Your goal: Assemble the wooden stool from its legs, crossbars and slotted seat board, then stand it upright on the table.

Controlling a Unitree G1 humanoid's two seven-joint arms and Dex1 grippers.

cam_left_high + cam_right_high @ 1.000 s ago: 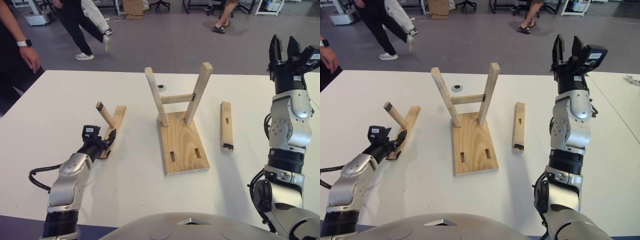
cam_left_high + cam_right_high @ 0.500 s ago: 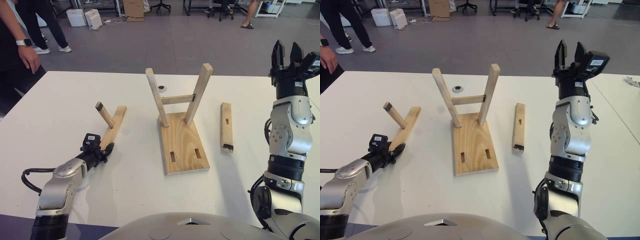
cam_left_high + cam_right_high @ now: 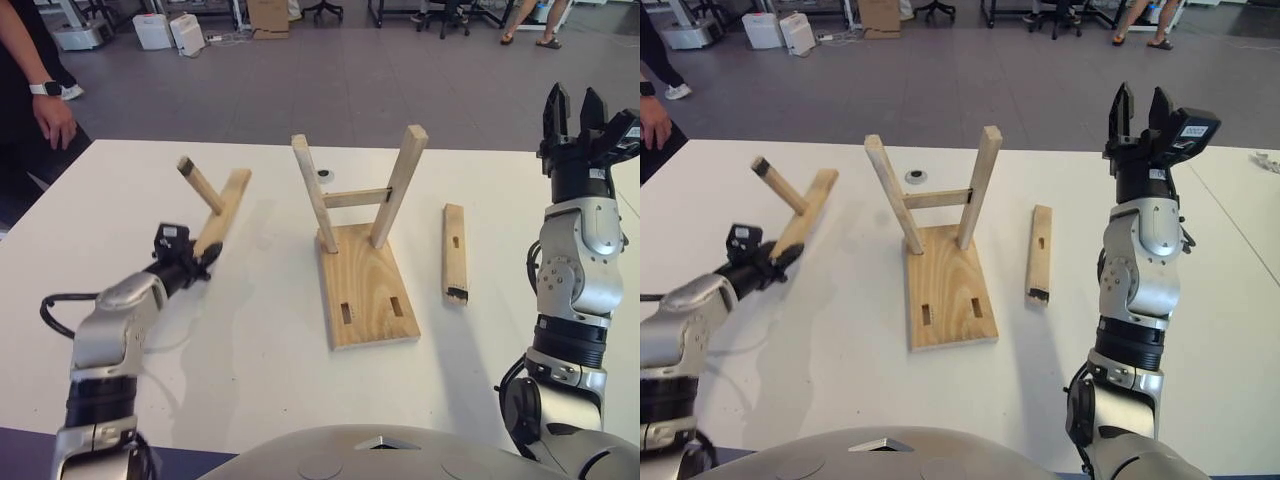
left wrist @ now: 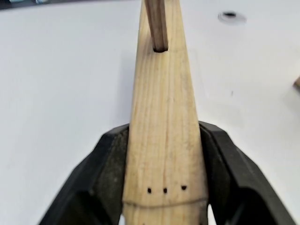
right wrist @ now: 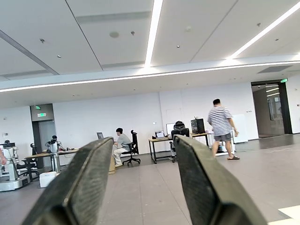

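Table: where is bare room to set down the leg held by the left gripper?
Bare: the near table strip before the seat board, and between the left gripper and that board. Crowded: between board and loose leg.

We count two upright legs (image 3: 313, 195) (image 3: 397, 187), one loose leg (image 3: 454, 252) and one raised leg (image 3: 224, 208), four in all. We count two crossbars (image 3: 355, 198) (image 3: 201, 185) and one seat board (image 3: 365, 290).

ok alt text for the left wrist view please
The left claw grips a pale wooden leg by one end, over a white table. A thin crossbar stands in a slot farther along the leg, and a small round fitting sits in the table beyond.
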